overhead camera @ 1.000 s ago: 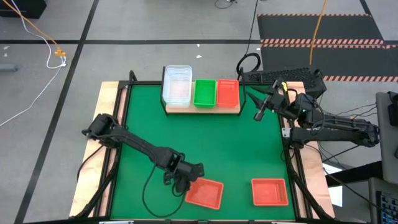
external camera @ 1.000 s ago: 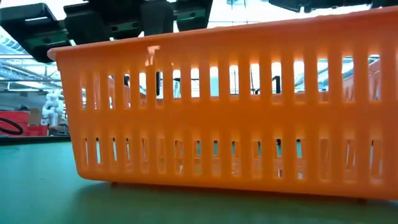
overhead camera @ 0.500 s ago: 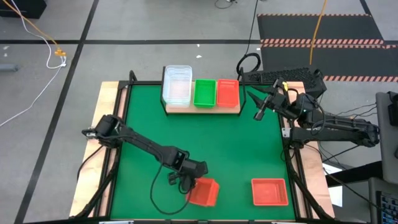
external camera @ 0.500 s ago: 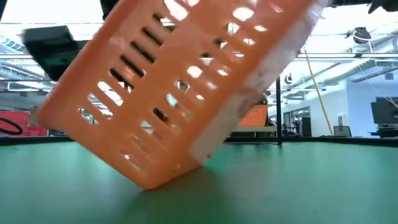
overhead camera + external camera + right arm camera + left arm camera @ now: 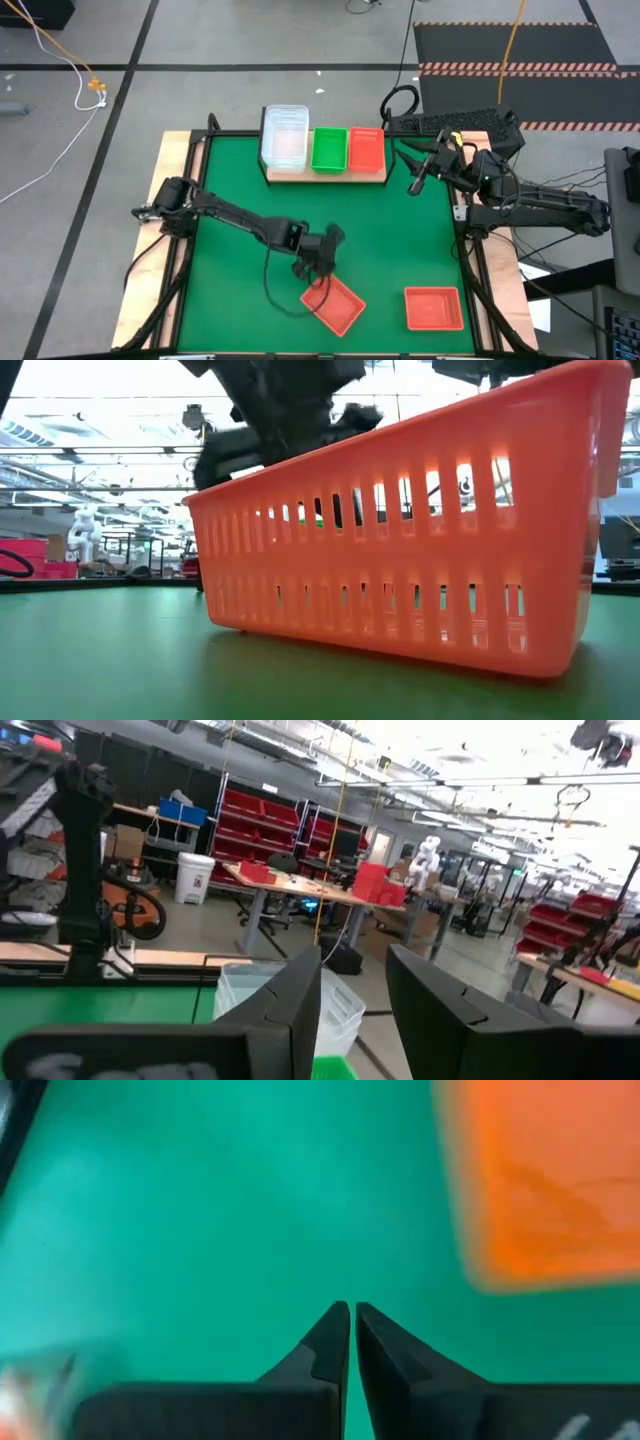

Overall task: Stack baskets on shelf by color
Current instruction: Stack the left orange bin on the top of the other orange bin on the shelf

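Red-orange basket (image 5: 333,305) now turned askew, left gripper (image 5: 318,262) fingers nearly together, empty, right gripper (image 5: 416,186) parted.

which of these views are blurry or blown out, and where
Left wrist view: the red-orange basket is smeared with soft edges, while that tool's fingers stay crisp. Low view: the ceiling behind is washed out white, and light glows through the slots of the near basket, which fills the middle and right. High view: evenly lit, slight blur at the left tool. Right wrist view: overhead lights glare at top.
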You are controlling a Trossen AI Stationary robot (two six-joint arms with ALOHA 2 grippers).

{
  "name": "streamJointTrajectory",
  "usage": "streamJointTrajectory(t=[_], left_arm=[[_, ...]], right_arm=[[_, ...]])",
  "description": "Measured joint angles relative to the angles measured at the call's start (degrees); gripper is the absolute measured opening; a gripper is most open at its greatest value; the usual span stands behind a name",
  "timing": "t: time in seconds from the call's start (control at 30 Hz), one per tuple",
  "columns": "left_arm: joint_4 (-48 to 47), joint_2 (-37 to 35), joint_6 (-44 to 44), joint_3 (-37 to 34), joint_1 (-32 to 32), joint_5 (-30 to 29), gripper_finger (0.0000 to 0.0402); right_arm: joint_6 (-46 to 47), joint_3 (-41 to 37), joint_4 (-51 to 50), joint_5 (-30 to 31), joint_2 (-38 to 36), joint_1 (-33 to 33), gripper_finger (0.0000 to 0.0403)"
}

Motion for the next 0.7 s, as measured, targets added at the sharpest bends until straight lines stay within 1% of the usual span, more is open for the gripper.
streamJointTrajectory(t=[0.1,0.2,0.27,0.37,0.43,0.47,0.53,0.63,0.7], left_arm=[[-2.0,-1.9,-10.5,0.0,2.9,-4.2,0.0026],[-4.5,-5.3,-24.0,0.0,5.6,-4.4,0.0026],[-6.8,-8.1,-34.6,0.0,7.2,-1.0,0.0026],[-9.2,-9.8,-48.6,0.1,8.6,10.3,0.0026],[-10.9,-8.9,-57.4,0.0,7.7,14.9,0.0031],[-10.7,-7.8,-60.5,0.0,6.9,16.1,0.0037],[-11.4,-5.9,-64.4,-0.1,4.9,16.7,0.0055],[-9.7,-3.3,-69.5,-0.1,2.8,17.2,0.0095],[-8.7,-2.1,-72.0,-0.1,2.4,19.1,0.0123]], right_arm=[[1.4,0.0,-1.0,0.0,0.0,0.0,0.0112],[2.4,0.0,-1.6,0.0,0.0,0.0,0.0112],[3.2,0.0,-1.7,0.0,0.0,0.0,0.0112],[4.4,0.0,-2.0,0.0,0.0,0.0,0.0112],[4.6,0.0,-2.0,0.0,0.0,0.0,0.0112],[4.6,0.0,-2.1,0.0,0.0,0.0,0.0112],[4.6,0.0,-2.2,-0.1,0.0,0.0,0.0112],[4.6,0.0,-2.2,-0.1,0.0,0.0,0.0112],[4.5,0.0,-2.1,-0.1,0.0,0.0,0.0112]])
